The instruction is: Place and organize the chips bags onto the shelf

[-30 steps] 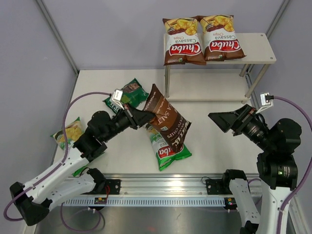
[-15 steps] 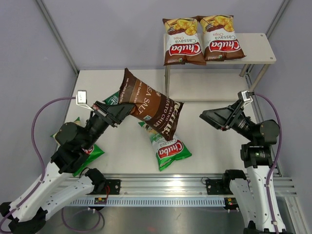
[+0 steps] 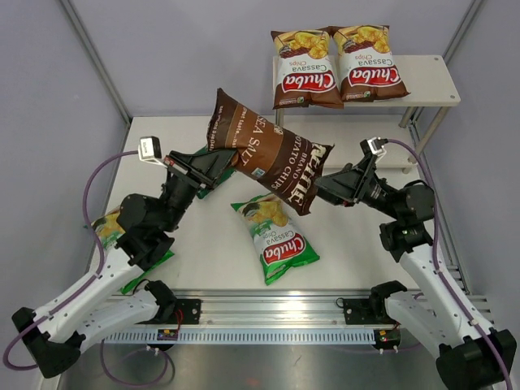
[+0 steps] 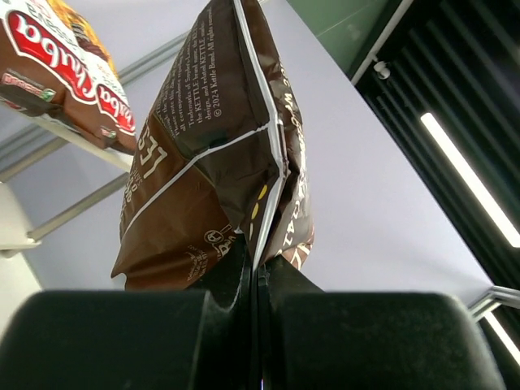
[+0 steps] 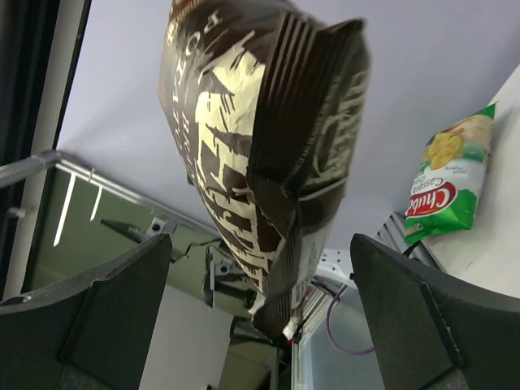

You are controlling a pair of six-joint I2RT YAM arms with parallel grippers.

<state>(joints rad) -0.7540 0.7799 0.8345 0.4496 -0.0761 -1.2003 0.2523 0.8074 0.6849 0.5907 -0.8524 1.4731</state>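
My left gripper (image 3: pixel 228 162) is clamping shut on the back seam of the dark-brown glossy Kettle chips bag (image 3: pixel 272 154), near one end. In the left wrist view its fingers are meeting on that thin fin of foil. I am pinching there, I judge, because the fin is flat and easy to grip, while the puffed body would slip.

The bag is hanging in the air above the cream table (image 3: pixel 357 252), touching no surface. It is slanting from my left gripper down toward my right gripper (image 3: pixel 323 185). That gripper is standing wide open and holding nothing, with the bag's crimped far end sitting between its two fingers. To me this looks like a handover being set up, since the small two-tier white shelf with thin metal legs (image 3: pixel 426 79) is standing at the far right, on my right arm's side.

My left arm is reaching up and forward with the wrist tipped upward. My right arm is bending inward, its forearm pointing left across the table.

A pair of brown Chuba Cassava bags (image 3: pixel 307 69) is lying side by side on the shelf's top board. A light-green Chuba bag (image 3: pixel 278 241) is lying flat on the table below the lifted one.
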